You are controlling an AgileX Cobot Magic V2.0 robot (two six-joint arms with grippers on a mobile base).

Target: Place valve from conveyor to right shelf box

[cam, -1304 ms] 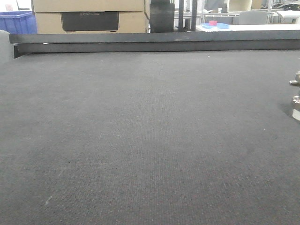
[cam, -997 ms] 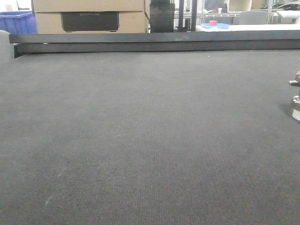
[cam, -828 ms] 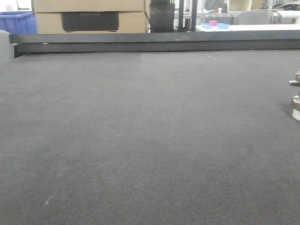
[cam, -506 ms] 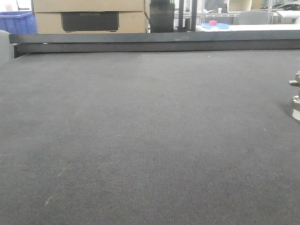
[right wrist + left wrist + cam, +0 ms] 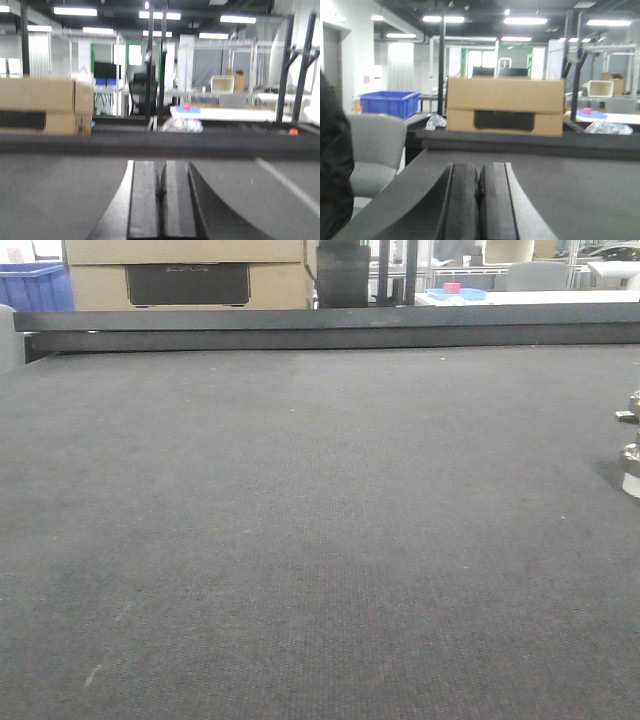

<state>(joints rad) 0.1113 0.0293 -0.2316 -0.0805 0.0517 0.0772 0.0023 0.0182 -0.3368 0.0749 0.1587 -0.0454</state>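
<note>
The valve (image 5: 630,445), a small silvery metal fitting, stands on the conveyor (image 5: 300,520) at the far right edge of the front view, partly cut off. The belt is wide, dark grey and woven, with a black rail (image 5: 330,328) along its far side. My left gripper (image 5: 479,172) is shut and empty, its black pads pressed together above the belt near its left edge. My right gripper (image 5: 161,170) is shut and empty above the belt. Neither gripper shows in the front view. The valve does not show in either wrist view. The shelf box is out of view.
A cardboard box (image 5: 185,275) stands behind the rail and also shows in the left wrist view (image 5: 505,106). A blue crate (image 5: 389,103) and a grey chair (image 5: 372,150) stand left of the belt. A white table (image 5: 225,114) with a pink item stands far right.
The front view has shifted slightly, so the background sits a little to the left. The valve stays at the right edge.
</note>
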